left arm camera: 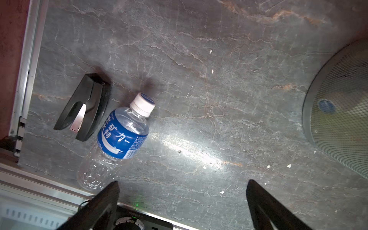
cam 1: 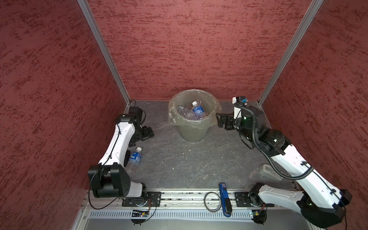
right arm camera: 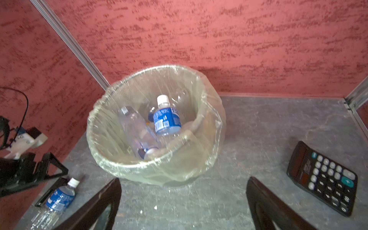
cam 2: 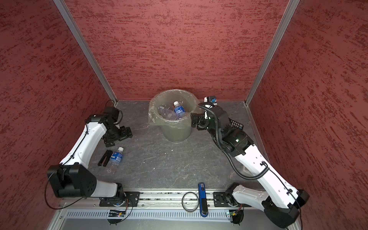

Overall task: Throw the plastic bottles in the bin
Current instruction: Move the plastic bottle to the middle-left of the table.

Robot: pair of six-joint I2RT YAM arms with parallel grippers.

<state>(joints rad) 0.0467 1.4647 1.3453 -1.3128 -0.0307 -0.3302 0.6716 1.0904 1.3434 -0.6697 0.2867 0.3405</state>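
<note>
right gripper [cam 1: 219,119] wide open, empty; arm stretched out, wrist level at the bin [cam 1: 192,131] rim. left gripper [cam 1: 148,133] open, empty; arm folded, well left of bin. Several bottles [cam 1: 197,110] in bin. One bottle [cam 1: 135,157] lies front-left of bin, beside stapler [cam 2: 105,158].

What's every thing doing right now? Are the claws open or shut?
Left claw: open, empty.
Right claw: open, empty.
Bin: upright, bag-lined.
Bottles in bin: piled inside.
Bottle on table: lying down, capped.
Stapler: lying on its side.
Calculator: face up.
</note>
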